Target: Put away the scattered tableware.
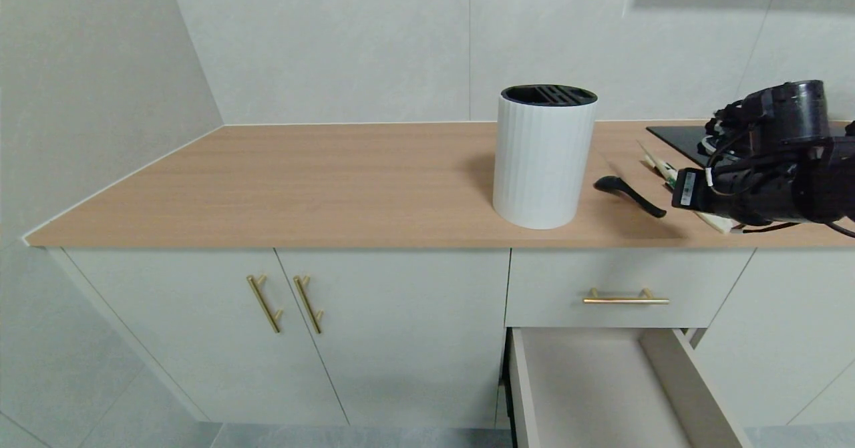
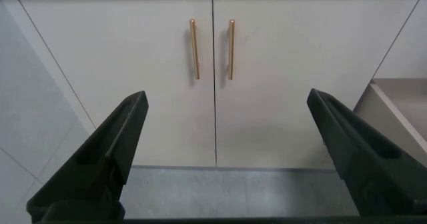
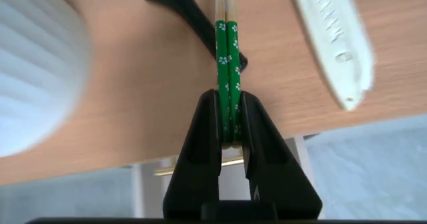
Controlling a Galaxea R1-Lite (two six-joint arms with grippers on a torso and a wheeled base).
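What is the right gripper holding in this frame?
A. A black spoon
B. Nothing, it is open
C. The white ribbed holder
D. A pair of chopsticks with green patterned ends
D: in the right wrist view the right gripper is shut on the chopsticks, while the black spoon lies untouched on the counter.

Soft, even, bright indoor light; faint shadows beside the white holder (image 1: 544, 157); slight wide-angle bending at head-view edges.
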